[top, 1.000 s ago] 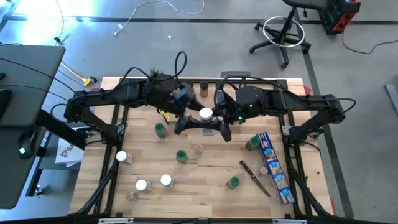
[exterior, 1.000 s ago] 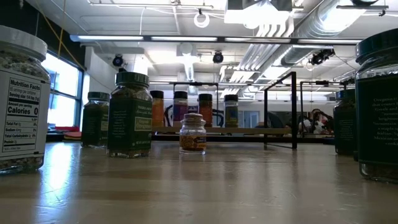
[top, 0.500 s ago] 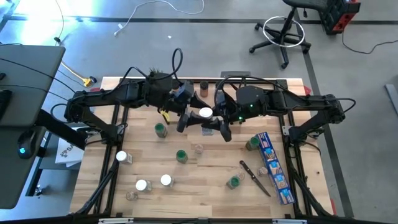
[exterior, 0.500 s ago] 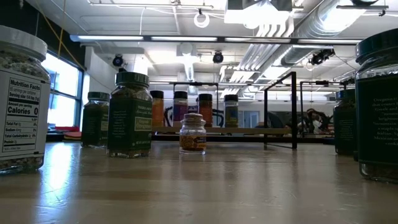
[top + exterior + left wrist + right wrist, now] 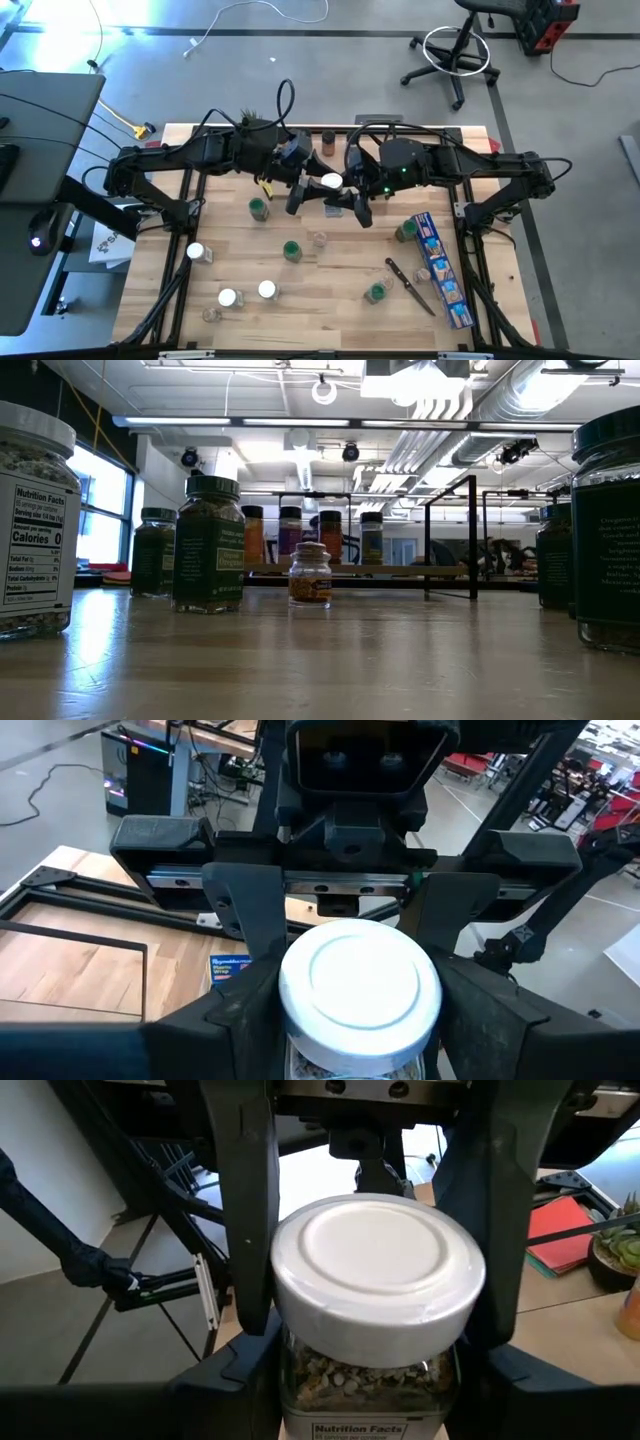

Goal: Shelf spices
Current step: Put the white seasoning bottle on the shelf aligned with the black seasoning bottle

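Holding a white-top jar between two arms

Both arms meet over the far middle of the wooden table point(image 5: 330, 300). The right gripper point(image 5: 352, 203) is closed on a jar with a white cap point(image 5: 330, 182), holding it up off the wood. The left gripper point(image 5: 298, 193) is right at the same jar from the other side. I cannot tell if it is open or closed.

The shelf point(image 5: 400, 569) stands at the far side of the table, near the held jar. Four jars stand in a row on its board, one with an orange label point(image 5: 330, 535).

More jars are spread over the table. Some have green caps point(image 5: 292, 250) and some have white caps point(image 5: 228, 297). A tiny jar of orange bits point(image 5: 310, 573) stands alone in the middle. A long blue box point(image 5: 440, 268) lies on the right side, with a black-handled tool point(image 5: 410, 283) beside it.

Around the table the floor is grey. A chair on wheels point(image 5: 455, 50) stands far behind. Up high there are pipes and bright lamps on the ceiling.
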Available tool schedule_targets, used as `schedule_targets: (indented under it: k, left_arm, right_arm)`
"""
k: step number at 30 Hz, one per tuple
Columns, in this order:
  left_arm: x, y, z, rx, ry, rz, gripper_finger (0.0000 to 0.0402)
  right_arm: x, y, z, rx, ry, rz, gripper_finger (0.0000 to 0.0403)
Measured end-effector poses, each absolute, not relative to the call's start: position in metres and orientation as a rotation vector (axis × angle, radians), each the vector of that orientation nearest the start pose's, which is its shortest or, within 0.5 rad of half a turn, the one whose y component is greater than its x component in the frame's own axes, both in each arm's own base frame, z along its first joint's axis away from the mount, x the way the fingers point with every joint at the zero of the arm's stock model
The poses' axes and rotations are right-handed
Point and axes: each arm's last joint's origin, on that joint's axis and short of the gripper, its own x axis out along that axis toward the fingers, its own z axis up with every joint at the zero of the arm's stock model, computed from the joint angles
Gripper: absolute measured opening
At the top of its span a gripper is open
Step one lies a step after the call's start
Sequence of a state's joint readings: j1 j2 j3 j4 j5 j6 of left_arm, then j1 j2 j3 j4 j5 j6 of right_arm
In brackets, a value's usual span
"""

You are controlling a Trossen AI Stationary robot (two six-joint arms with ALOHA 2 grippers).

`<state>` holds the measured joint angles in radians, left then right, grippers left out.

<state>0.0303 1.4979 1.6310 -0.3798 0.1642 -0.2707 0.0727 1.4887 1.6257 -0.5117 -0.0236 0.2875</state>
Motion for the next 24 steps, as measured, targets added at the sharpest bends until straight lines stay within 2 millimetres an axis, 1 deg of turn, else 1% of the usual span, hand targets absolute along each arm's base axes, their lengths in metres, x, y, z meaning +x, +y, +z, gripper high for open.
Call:
schedule_targets:
  k: [4, 9, 15, 24]
  left_arm:
    - [0.3292, 0.0051, 0.4352, -0.283, 0.262, -0.101, 0.0201]
    - [0.3294, 0.0047, 0.4348, -0.283, 0.265, -0.119, 0.0201]
    - [0.3297, 0.0046, 0.435, -0.269, 0.263, -0.132, 0.0201]
    - [0.3247, 0.0043, 0.4382, -0.248, 0.256, -0.135, 0.0201]
  right_arm:
    - [0.322, 0.0239, 0.4241, 0.271, 0.383, 0.025, 0.0186]
    - [0.3222, 0.0236, 0.4241, 0.293, 0.382, 0.016, 0.0201]
    - [0.3222, 0.0236, 0.4242, 0.296, 0.381, 0.013, 0.0205]
    - [0.3216, 0.0235, 0.4228, 0.319, 0.397, 0.006, 0.0209]
